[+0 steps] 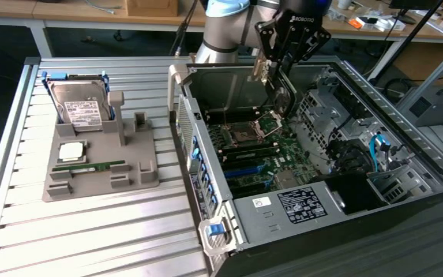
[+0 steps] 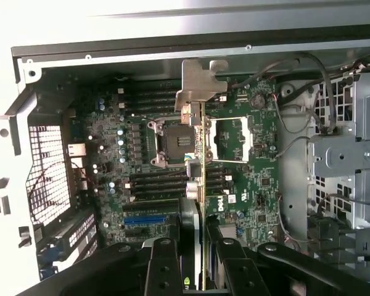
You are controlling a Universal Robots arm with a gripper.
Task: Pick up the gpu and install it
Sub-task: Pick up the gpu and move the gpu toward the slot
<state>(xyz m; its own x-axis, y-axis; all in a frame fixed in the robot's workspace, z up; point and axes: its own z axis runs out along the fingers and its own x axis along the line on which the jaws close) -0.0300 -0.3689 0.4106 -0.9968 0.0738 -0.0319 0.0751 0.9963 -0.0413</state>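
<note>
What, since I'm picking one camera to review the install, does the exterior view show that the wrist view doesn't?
The exterior view adds the grey parts holder on the slatted table, carrying the hard drive and a green memory stick, plus the arm.
The wrist view adds a straight look down the gpu edge-on, with its silvery bracket at the end away from the pincer.
Both share the pincer shut on the gpu, held over the motherboard inside the open case.

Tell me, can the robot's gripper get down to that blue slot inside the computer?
Probably yes. The computer case lies open on top, and the gripper, holding the gpu, hangs above the board. Nothing seems to cover the blue slot.
</note>
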